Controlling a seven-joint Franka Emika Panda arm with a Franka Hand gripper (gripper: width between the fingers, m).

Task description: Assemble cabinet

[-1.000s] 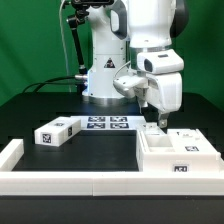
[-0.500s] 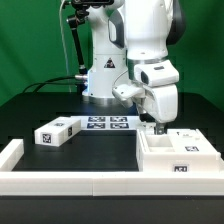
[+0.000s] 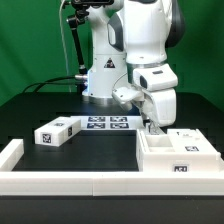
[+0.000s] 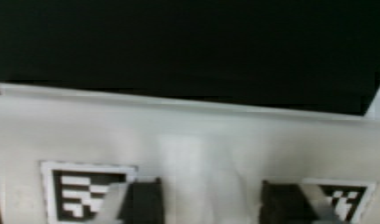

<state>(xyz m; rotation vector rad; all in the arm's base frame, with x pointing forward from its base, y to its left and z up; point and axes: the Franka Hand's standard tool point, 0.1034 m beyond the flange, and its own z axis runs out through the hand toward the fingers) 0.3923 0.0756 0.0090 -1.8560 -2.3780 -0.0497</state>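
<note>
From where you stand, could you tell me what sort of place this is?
Likely a robotics lab bench: an arm over a black table, tagged white cabinet parts, and a marker board.

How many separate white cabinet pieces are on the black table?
2. A small block lies at the exterior view's left; a large box sits at its right, near the tool. Smaller pieces may rest on the box.

The cabinet body (image 3: 176, 158), white, tagged, seemingly open-topped, sits at the exterior view's right, its block (image 3: 58, 131) well apart.
</note>
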